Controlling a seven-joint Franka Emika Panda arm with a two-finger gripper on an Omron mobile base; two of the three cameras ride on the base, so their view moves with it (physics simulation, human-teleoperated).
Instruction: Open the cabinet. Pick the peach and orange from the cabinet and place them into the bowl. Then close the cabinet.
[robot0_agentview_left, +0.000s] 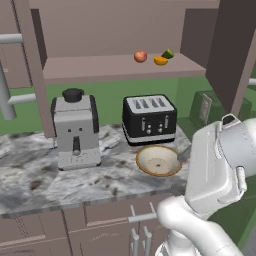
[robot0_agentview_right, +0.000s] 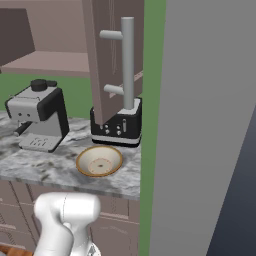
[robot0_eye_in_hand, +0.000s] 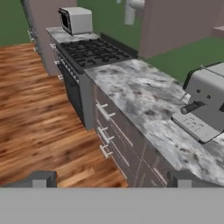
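The cabinet (robot0_agentview_left: 115, 68) stands open, its doors swung out to both sides, and in the right base view one door (robot0_agentview_right: 107, 60) with its grey bar handle (robot0_agentview_right: 127, 65) hangs in front of the toaster. On the shelf lie the peach (robot0_agentview_left: 140, 56) and, to its right, the orange (robot0_agentview_left: 160, 61). The tan-rimmed bowl (robot0_agentview_left: 158, 160) (robot0_agentview_right: 99, 161) sits empty on the counter in front of the toaster. My gripper (robot0_eye_in_hand: 111, 179) is open with nothing between its fingertips (robot0_eye_in_hand: 39, 178). It points along the counter front towards the stove, close to the cabinet and the bowl.
A dark green fruit (robot0_agentview_left: 168, 53) lies behind the orange. A black toaster (robot0_agentview_left: 149, 119) and a grey coffee machine (robot0_agentview_left: 75, 130) (robot0_eye_in_hand: 205, 105) stand on the marble counter (robot0_agentview_left: 30, 175). A stove (robot0_eye_in_hand: 92, 52) and wooden floor (robot0_eye_in_hand: 39, 113) lie further left. A tall grey panel (robot0_agentview_right: 200, 125) blocks the right.
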